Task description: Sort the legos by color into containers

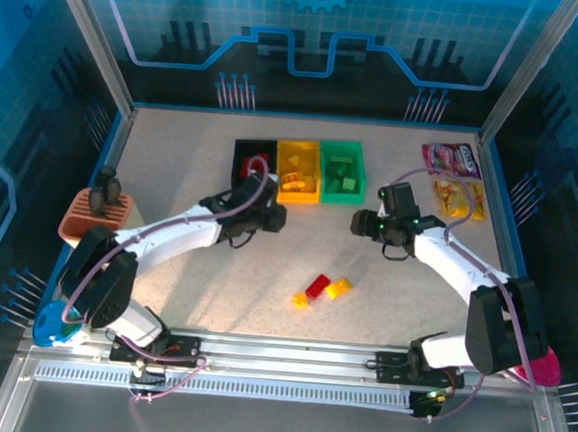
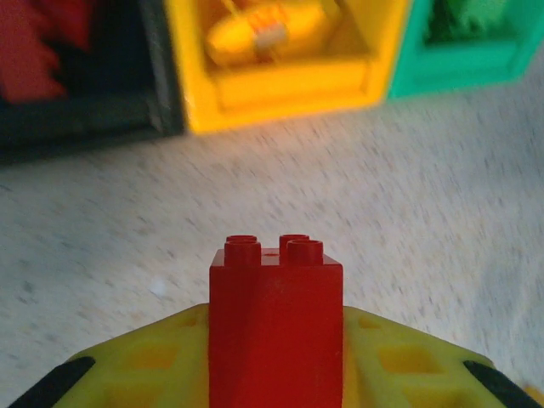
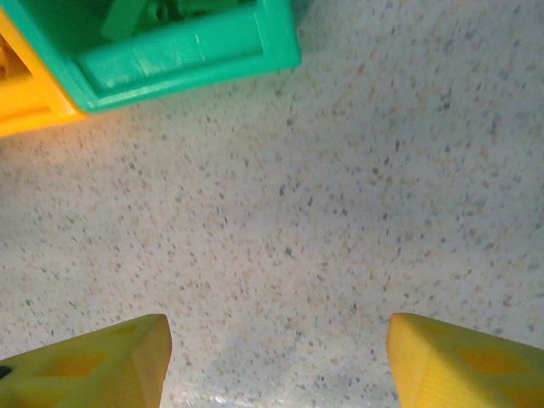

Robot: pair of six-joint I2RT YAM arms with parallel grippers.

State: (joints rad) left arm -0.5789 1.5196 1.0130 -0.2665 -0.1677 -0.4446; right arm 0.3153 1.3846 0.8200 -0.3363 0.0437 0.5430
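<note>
Left gripper [image 1: 269, 212]: narrowed down on a red brick [image 2: 276, 327], yellow fingers [image 2: 144, 370] pressing its two sides. Brick upright in the grip, studs pointing toward the row of bins [image 1: 296, 200]. Sits just in front of that row, about level with the seam between black bin [image 1: 236, 162] and yellow bin [image 1: 301, 143]. Clear of the near walls, a strip of bare table [image 1: 173, 157] between.

Right gripper [image 1: 361, 222]: jaws standing wide, nothing between the fingers [image 3: 93, 365]. Hangs over speckled table just in front of the green bin [image 1: 360, 177], off its near corner. Wrist view: that green corner at top left, a sliver of yellow bin beside it.

Row itself: three bins joined side by side, black at the left end, yellow in the middle, green at the right end. Red pieces in black, yellow pieces in yellow, green pieces in green.

Loose on the table, in front of the row and well apart from it, farther out than either gripper:
- red loose brick [image 1: 317, 286]
- yellow loose brick [image 1: 339, 288], just beside the red one
- second yellow piece [image 1: 300, 299], at the red one's other end

Snack packets [image 1: 452, 159]: right of the green bin, well apart. Slotted holder [image 1: 93, 219]: far left of the black bin.
</note>
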